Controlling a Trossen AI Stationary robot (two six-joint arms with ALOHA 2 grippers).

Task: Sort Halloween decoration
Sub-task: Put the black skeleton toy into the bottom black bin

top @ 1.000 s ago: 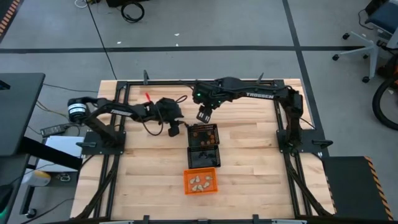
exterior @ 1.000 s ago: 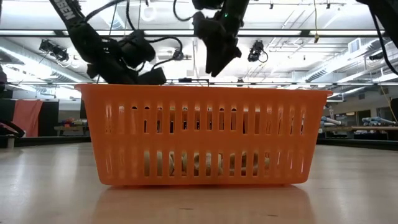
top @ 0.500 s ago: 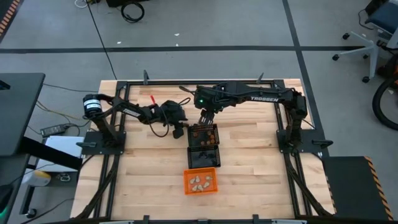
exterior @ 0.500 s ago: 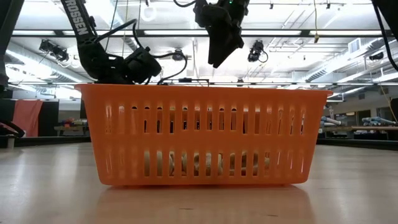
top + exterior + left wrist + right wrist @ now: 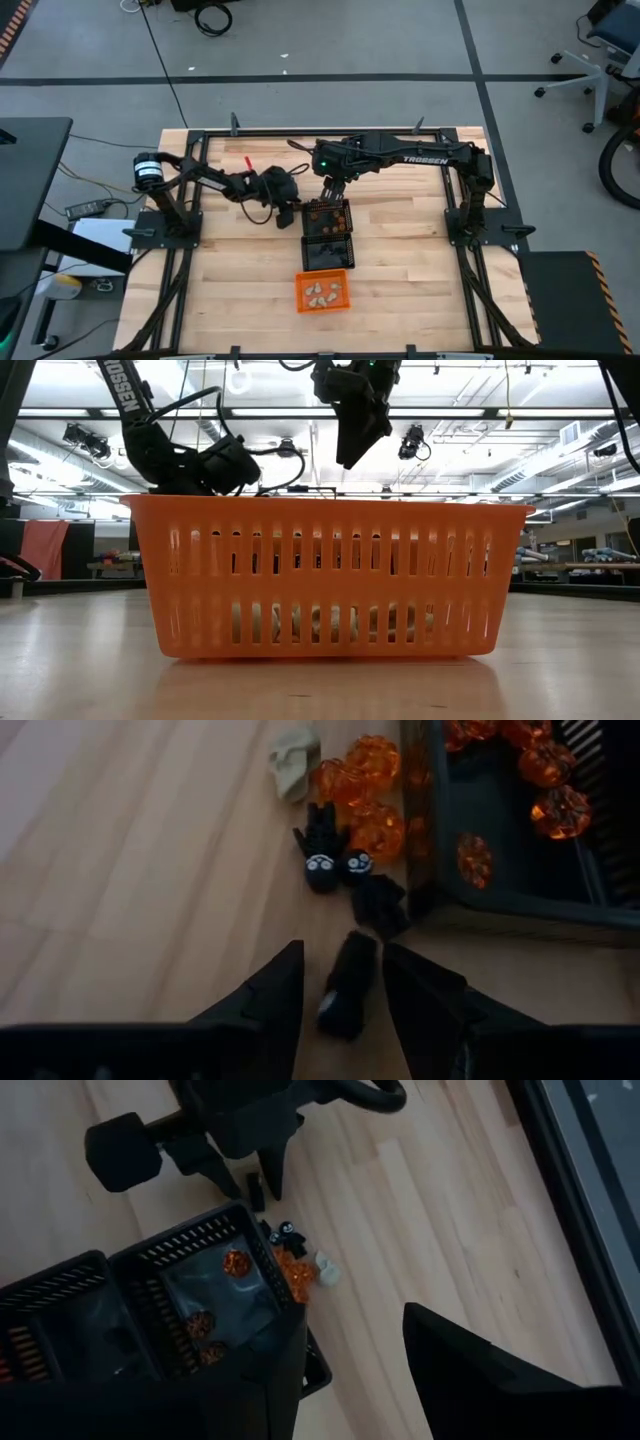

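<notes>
Left end effector (image 5: 345, 982): low over the wooden bench (image 5: 400, 250); its two dark fingers stand open around a small black toy trinket (image 5: 347, 982) lying flat; not pinched yet, I think; it sits low so it can close on the trinket
Right end effector (image 5: 350, 1342): up high over the far black mesh basket (image 5: 327, 216); fingers apart, holding nothing; it waits out of the way
Loose pile: clear orange pumpkin beads (image 5: 358, 780), a cream-white ghost piece (image 5: 294, 758) and black googly-eyed bats (image 5: 322, 848) lie on the bench, at 12 o'clock of that basket, not sorted yet
Sorted ones: orange ones in the far basket; cream ones in the orange slotted plastic basket (image 5: 322, 292) at 6 o'clock; a second black mesh basket (image 5: 327, 254) between
</notes>
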